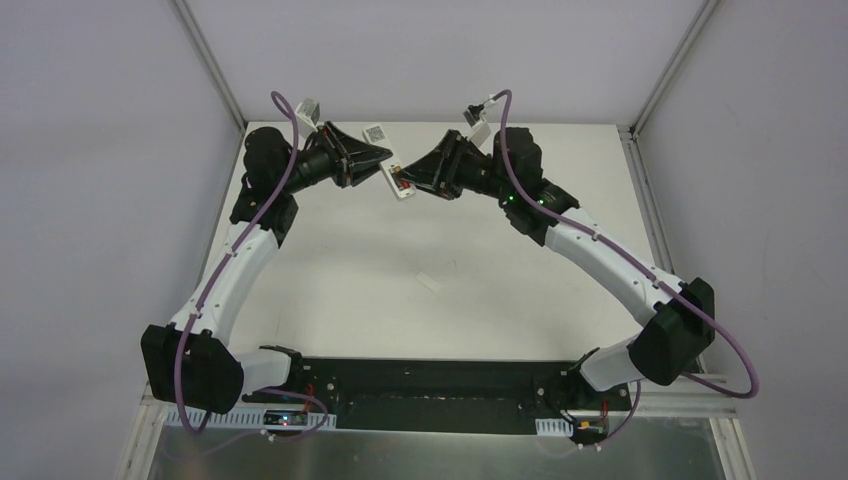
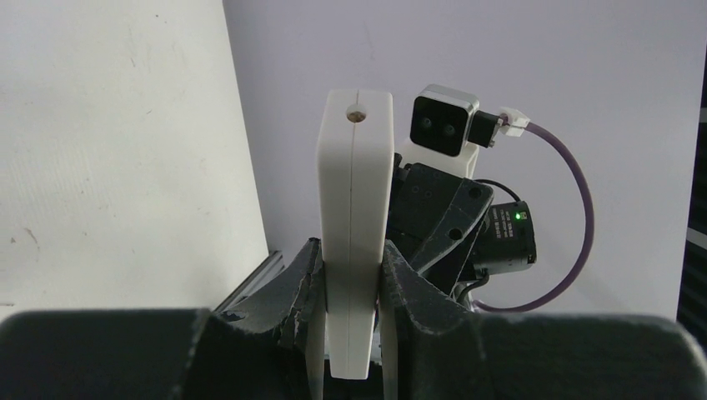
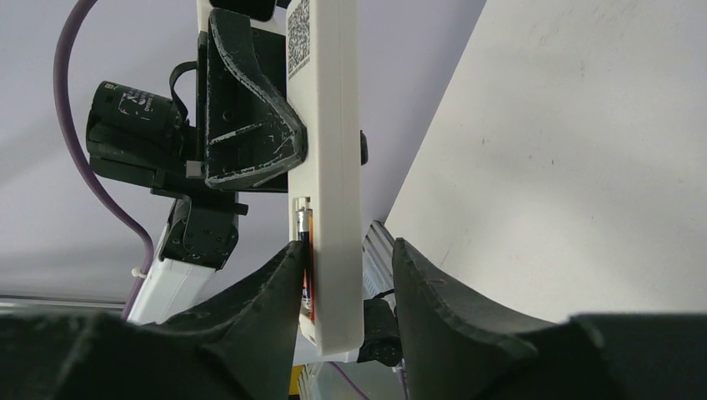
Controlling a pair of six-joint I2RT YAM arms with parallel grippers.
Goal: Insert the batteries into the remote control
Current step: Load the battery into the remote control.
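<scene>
Right wrist shows right claw (image 3: 346, 250) half-open astride the remote control (image 3: 333, 125), left claw (image 2: 350, 254) clamping it, battery (image 3: 306, 229) half-hidden.

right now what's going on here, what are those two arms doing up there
The left end effector is clamped on a white remote, holding it up over the far side of the table. The right end effector straddles the remote's other end, by the open slot where a red-orange battery sits; a gap shows on one side, so it isn't gripping. A small white cover lies loose on the table.
</scene>
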